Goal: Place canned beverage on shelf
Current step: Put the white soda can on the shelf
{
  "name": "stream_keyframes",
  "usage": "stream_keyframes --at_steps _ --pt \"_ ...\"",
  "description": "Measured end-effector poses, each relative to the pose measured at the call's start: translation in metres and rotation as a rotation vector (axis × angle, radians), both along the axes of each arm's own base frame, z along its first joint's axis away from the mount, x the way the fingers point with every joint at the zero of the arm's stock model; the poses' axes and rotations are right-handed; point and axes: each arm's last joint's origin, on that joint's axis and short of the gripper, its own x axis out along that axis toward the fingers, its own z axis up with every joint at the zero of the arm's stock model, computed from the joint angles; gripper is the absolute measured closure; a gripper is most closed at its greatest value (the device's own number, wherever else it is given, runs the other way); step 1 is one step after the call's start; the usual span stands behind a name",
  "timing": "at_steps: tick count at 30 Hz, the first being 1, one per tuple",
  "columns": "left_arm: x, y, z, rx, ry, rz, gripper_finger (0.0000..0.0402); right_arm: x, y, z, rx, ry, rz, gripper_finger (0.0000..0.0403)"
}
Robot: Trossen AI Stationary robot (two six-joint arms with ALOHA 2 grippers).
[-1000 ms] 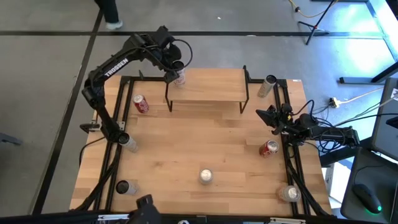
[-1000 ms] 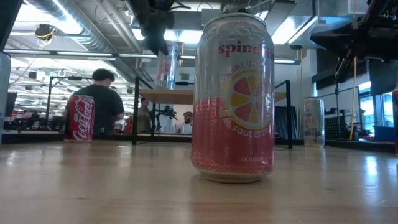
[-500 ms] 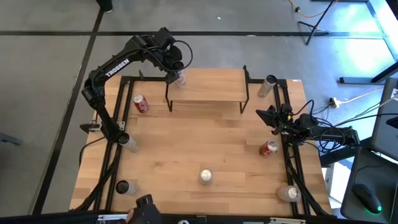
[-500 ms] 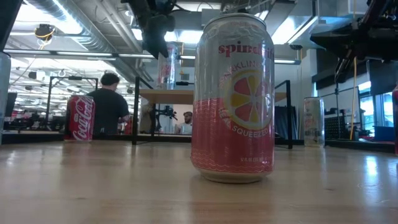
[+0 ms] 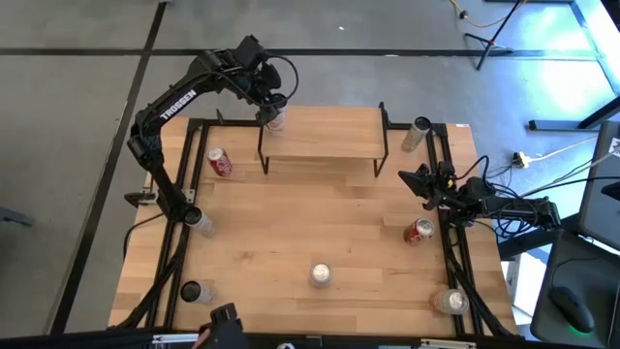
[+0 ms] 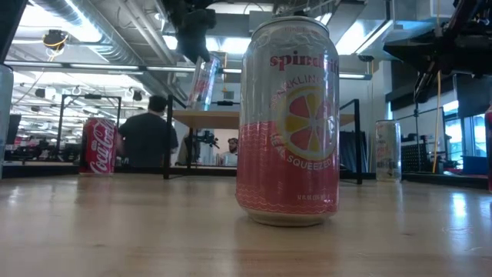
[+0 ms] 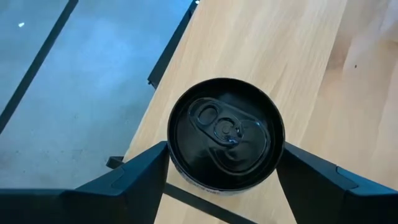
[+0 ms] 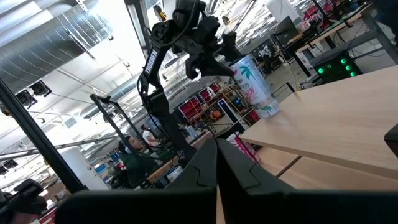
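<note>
The shelf (image 5: 325,136), a light plank on thin black legs, stands at the table's far middle; it also shows in the low view (image 6: 211,118). My left gripper (image 5: 270,104) reaches over the shelf's far left corner and is shut on a pale printed can (image 5: 276,119), which leans in the low view (image 6: 201,81) and in the right wrist view (image 8: 255,84). The can's dark top (image 7: 226,132) is at the middle of the left wrist view. My right gripper (image 5: 411,180) waits shut and empty at the table's right side. My left gripper pinches the can's side wall just under its top rim (image 7: 171,163) between its two fingers (image 7: 140,174), one on each side. The fingers come from above, pointing down. The can is tilted over the shelf's far left corner; whether its base rests there I cannot tell.
A pink lemon can (image 5: 321,275) stands at the near middle, close to the low camera (image 6: 287,123). A red cola can (image 5: 220,162) lies left of the shelf. Other cans sit along the left edge (image 5: 202,221), the right edge (image 5: 418,230) and the far right (image 5: 419,134).
My left gripper has shifted a little toward the table's far edge while still holding the can. The can, upright a second ago, now leans.
</note>
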Motion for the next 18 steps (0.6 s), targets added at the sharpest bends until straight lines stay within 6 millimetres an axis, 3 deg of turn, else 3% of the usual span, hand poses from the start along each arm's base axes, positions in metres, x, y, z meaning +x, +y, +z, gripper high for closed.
stream_keyframes --at_steps 18 --pt "-0.0029 -0.0017 0.0042 0.013 0.02 0.014 0.0126 0.0 -0.0002 -0.0001 0.002 0.001 -0.007 0.0402"
